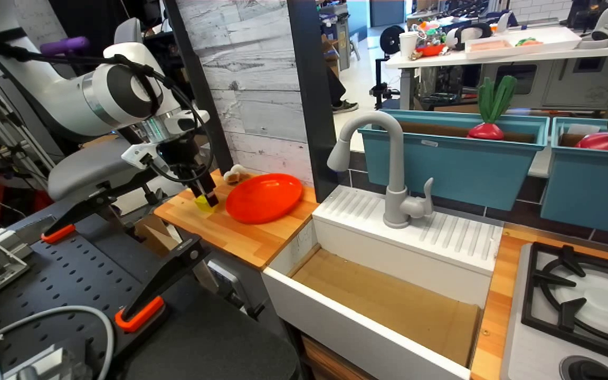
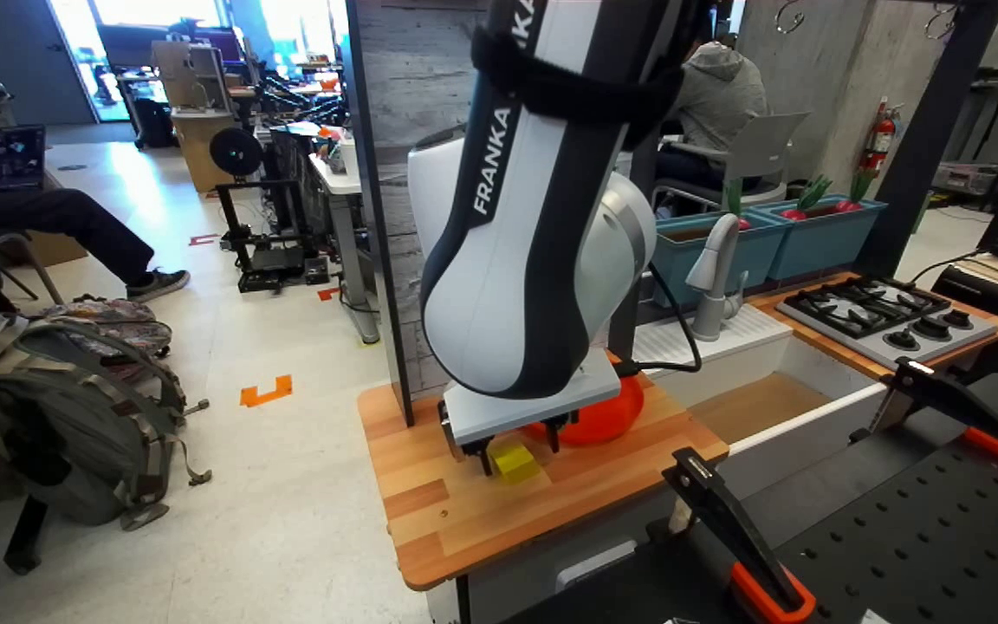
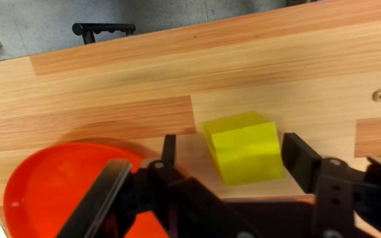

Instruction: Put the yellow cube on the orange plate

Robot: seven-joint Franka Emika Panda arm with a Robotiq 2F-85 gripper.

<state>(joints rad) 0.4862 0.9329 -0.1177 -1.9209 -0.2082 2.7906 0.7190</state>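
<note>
The yellow cube (image 3: pixel 250 155) sits on the wooden counter between the two open fingers of my gripper (image 3: pixel 233 148) in the wrist view. The right finger is close to the cube; a wider gap shows on the left. The cube also shows in both exterior views (image 1: pixel 205 205) (image 2: pixel 515 464). My gripper (image 1: pixel 203 195) is low over the counter, its fingers around the cube, also in an exterior view (image 2: pixel 520 449). The orange plate (image 1: pixel 264 198) lies beside the cube, towards the sink. In the wrist view the plate (image 3: pixel 55 185) is partly behind the left finger; the arm partly hides it in an exterior view (image 2: pixel 607 423).
A white rounded object (image 1: pixel 235 173) stands behind the plate near the grey wood panel (image 1: pixel 262 79). A sink (image 1: pixel 367 343) with a grey faucet (image 1: pixel 396 174) adjoins the counter (image 2: pixel 456 529). Black clamps with orange pads (image 1: pixel 161 285) stand at the front. A stove (image 1: pixel 599 295) is beyond the sink.
</note>
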